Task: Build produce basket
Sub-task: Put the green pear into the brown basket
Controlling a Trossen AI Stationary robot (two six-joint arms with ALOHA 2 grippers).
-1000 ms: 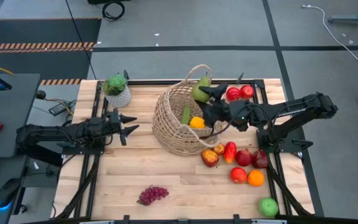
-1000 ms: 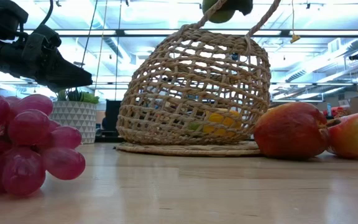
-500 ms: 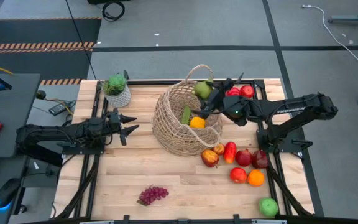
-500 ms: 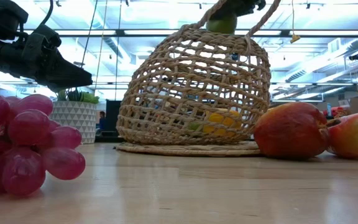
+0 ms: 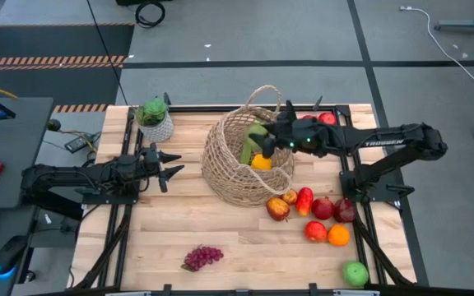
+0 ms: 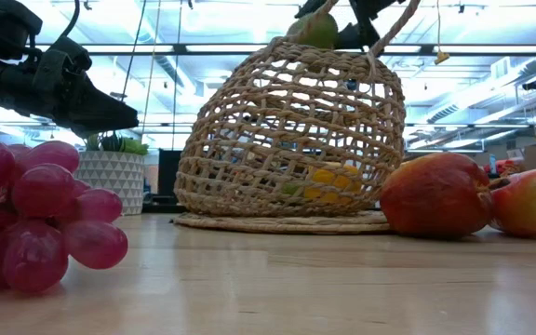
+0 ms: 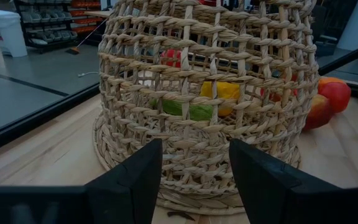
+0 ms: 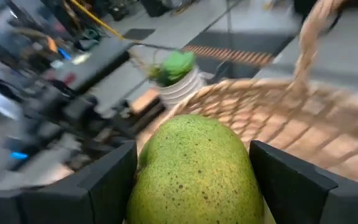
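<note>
The tan wicker basket [image 5: 239,163] stands on its flat base mid-table, with a yellow pepper [image 5: 261,162] and a green cucumber [image 5: 247,151] inside. My right gripper [image 5: 268,136] hovers over the basket's mouth, between its loop handles, shut on a green pear [image 8: 194,168]; in the low view the pear [image 6: 314,30] sits just above the rim. My left gripper [image 5: 171,165] waits open, left of the basket [image 7: 210,93], touching nothing. Purple grapes [image 5: 202,257] lie near the front edge. My right gripper pinches the green pear by its two sides [image 8: 143,177] between both fingers [image 8: 104,180]. The fingers reach in roughly level from the table's right. The pear is lifted clear, hanging over the basket's opening [image 5: 253,131].
Red apples [image 5: 323,207], an orange [image 5: 338,235] and a green apple [image 5: 355,273] lie right of the basket; more red apples [image 5: 323,119] sit at the far right. A potted plant [image 5: 155,120] stands far left. Bare wood lies between my left gripper and the grapes.
My right gripper has carried the pear toward the table's left and slightly down, from beside the basket's far-right rim to over its mouth between the handles. It has stayed shut on the pear throughout.
</note>
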